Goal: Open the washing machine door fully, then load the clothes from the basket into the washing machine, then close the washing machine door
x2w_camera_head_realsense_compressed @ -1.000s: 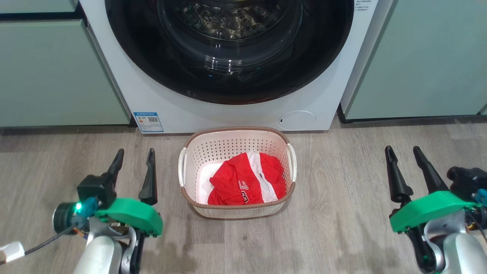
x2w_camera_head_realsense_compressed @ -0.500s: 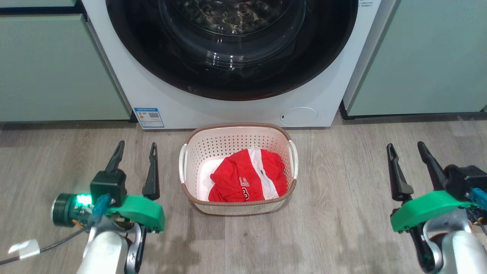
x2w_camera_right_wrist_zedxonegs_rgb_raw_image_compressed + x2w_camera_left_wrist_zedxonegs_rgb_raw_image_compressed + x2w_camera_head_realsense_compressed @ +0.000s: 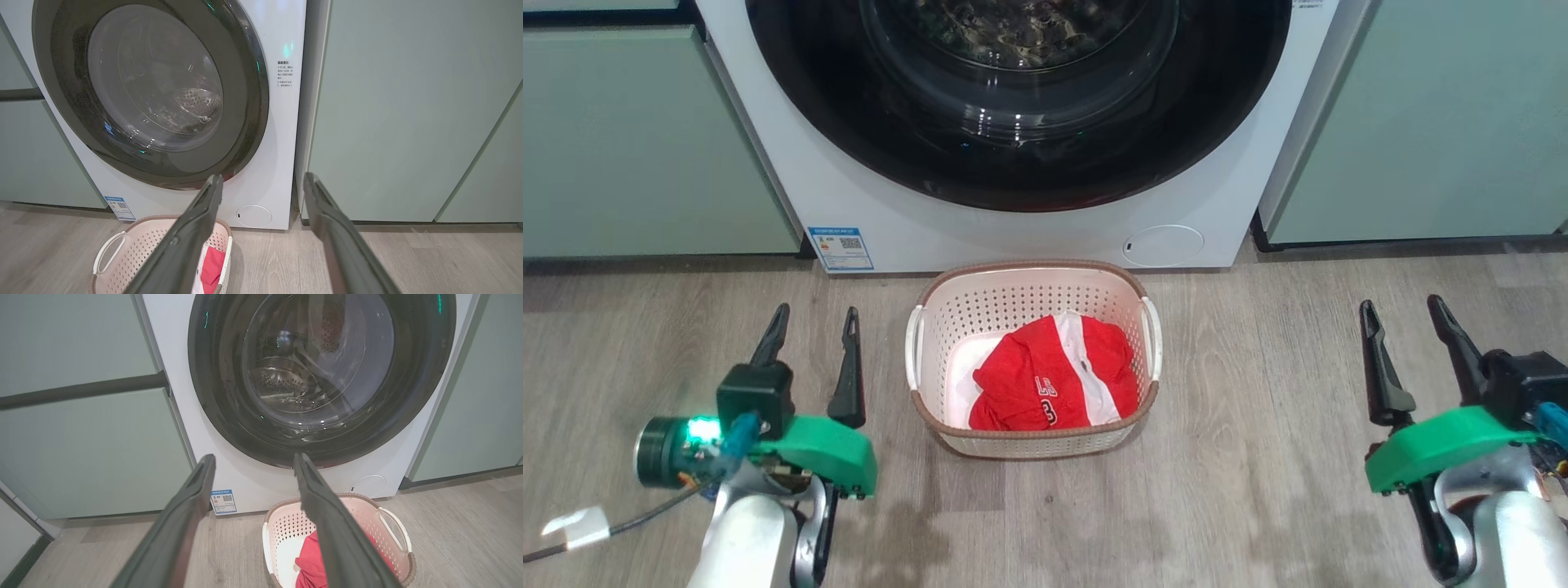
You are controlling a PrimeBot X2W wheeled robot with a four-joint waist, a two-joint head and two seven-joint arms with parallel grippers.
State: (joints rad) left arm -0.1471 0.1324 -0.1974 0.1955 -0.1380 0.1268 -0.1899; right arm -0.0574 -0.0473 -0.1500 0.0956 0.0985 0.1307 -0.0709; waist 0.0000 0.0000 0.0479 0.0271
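Note:
The white washing machine [image 3: 907, 220] stands straight ahead, its round black-rimmed door [image 3: 1013, 175] shut against the front. On the floor before it sits the cream basket [image 3: 1033, 282], holding the red and white clothes [image 3: 1049, 384]. My left gripper [image 3: 817, 322] hovers open to the left of the basket, nothing between its fingers. My right gripper [image 3: 1405, 314] is open at the far right, well clear of the basket. The left wrist view looks at the door [image 3: 322, 375] and basket [image 3: 392, 522]; the right wrist view shows the door [image 3: 151, 94] and basket [image 3: 143, 241] at lower left.
Pale green cabinets [image 3: 637, 147] flank the washer on the left, and more cabinets [image 3: 1437, 122] on the right. Wood-look floor [image 3: 1241, 408] spreads around the basket. A blue sticker [image 3: 841, 247] and round filter cap [image 3: 1164, 245] mark the washer's lower front.
The head camera has shifted slightly, so the washer and basket sit a little higher in the picture. Both grippers stay open, roughly in place.

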